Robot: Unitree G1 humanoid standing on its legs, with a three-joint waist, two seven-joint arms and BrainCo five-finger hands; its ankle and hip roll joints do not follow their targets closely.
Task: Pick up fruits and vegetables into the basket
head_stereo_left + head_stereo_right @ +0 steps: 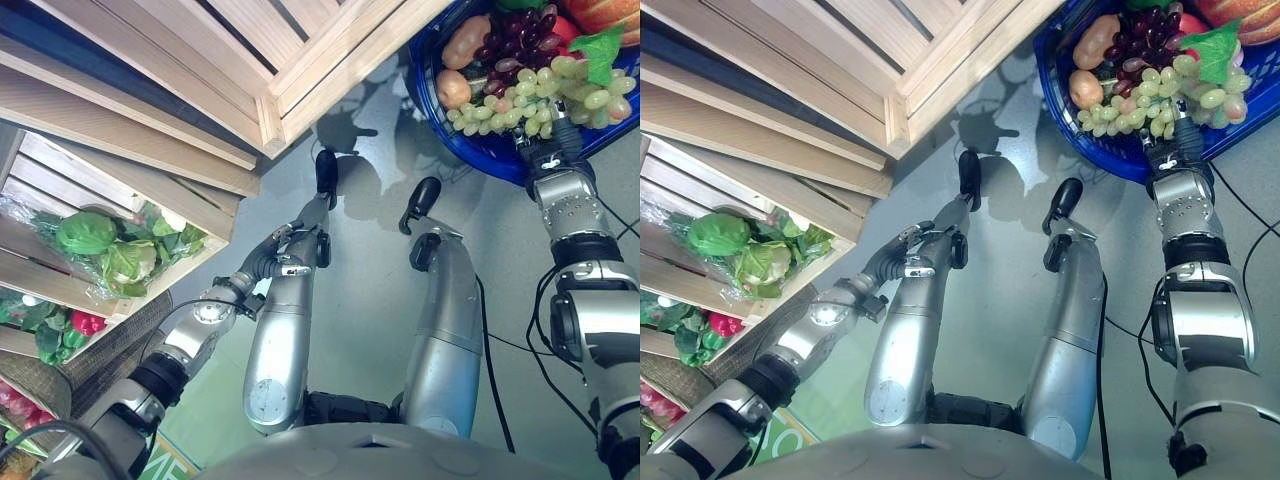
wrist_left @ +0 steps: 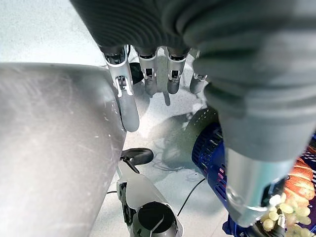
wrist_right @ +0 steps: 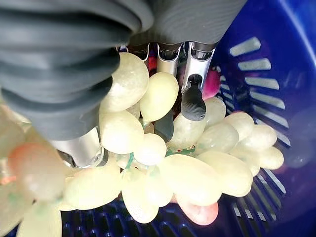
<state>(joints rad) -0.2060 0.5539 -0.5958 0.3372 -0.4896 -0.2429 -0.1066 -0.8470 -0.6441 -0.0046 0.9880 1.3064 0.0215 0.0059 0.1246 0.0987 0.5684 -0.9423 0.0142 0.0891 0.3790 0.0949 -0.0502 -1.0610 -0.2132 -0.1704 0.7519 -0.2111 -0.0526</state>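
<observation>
Basket runs off the top edge, and grapes hide only the right hand's fingertips, grip unclear.

The basket is set on the floor, right of the wooden crates. Grapes and potatoes are held in the basket. Leafy vegetables are kept in a crate well left of the basket.

Right hand reaches far forward, fingers curled round something; left hand hangs low (fingers straight).

Glossy blue plastic basket
</observation>
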